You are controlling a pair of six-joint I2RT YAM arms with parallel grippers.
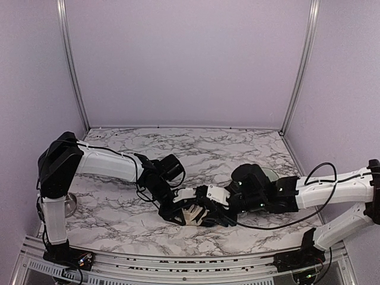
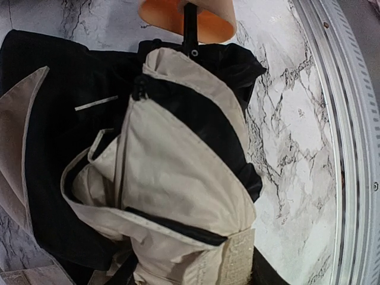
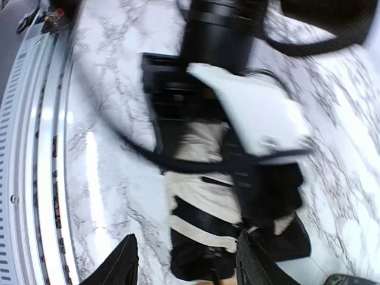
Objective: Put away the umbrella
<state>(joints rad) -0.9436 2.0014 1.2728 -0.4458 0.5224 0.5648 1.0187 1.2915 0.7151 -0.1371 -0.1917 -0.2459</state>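
- Top external view: one umbrella point(image 1: 191, 215) lies folded on the marble table point(image 1: 237, 148). It sits where the two arms meet, under the left gripper point(image 1: 205, 208) and just off the tips of the right gripper point(image 1: 228, 212). Only a small cream patch of it shows between the black links.
- Left wrist view: this alone shows the fabric close up, with cream panels and black lining bunched loosely. One thin black shaft point(image 2: 190, 27) runs to one tan handle point(image 2: 187, 18) at the end far from this hand. This gripper clasps the umbrella.
- Right wrist view: this alone shows both of the right hand's dark fingers point(image 3: 127, 261), spread apart with jaws unclosed. The umbrella's near end lies between them, with bare marble showing beside one finger. The left gripper's white body rests above the bundle, and one black cable point(image 3: 178, 163) crosses it.
- Both wrist views: one metal rail point(image 2: 350, 148) edges the table.
- Count: one umbrella, one handle, one shaft, two grippers.
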